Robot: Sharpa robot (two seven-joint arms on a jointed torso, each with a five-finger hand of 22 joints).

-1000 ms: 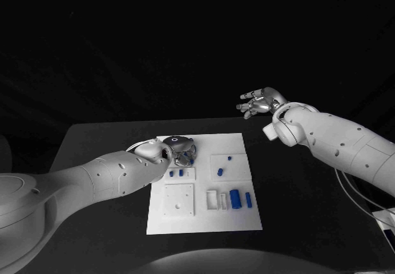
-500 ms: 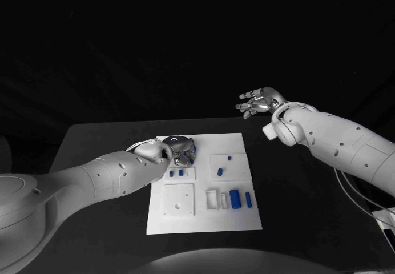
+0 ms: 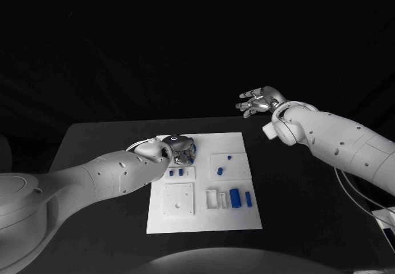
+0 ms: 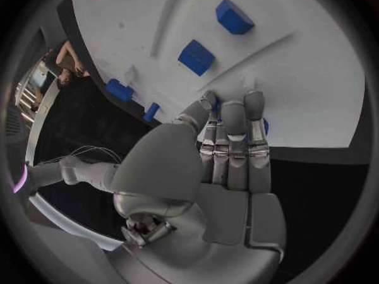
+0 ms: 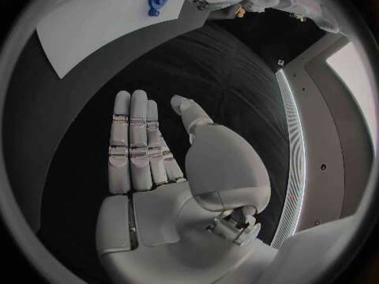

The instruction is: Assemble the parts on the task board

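Small blue parts (image 3: pixel 234 197) are laid out on the white board (image 3: pixel 238 220) at the middle of the black counter (image 3: pixel 99 142).

The left hand (image 3: pixel 182 149) is held low over the board's far end, fingers curled nearly closed against the thumb; whether anything is held cannot be told. The right hand (image 3: pixel 259 101) is raised well clear, spread and empty. The parts are judged light, rigid, smooth plastic blocks, best pinched across their flat sides.

Nothing here can be read: no words, numbers or brand marks on the task board (image 3: pixel 206 188), the blue parts (image 3: pixel 236 198) or the black table (image 3: pixel 107 142)
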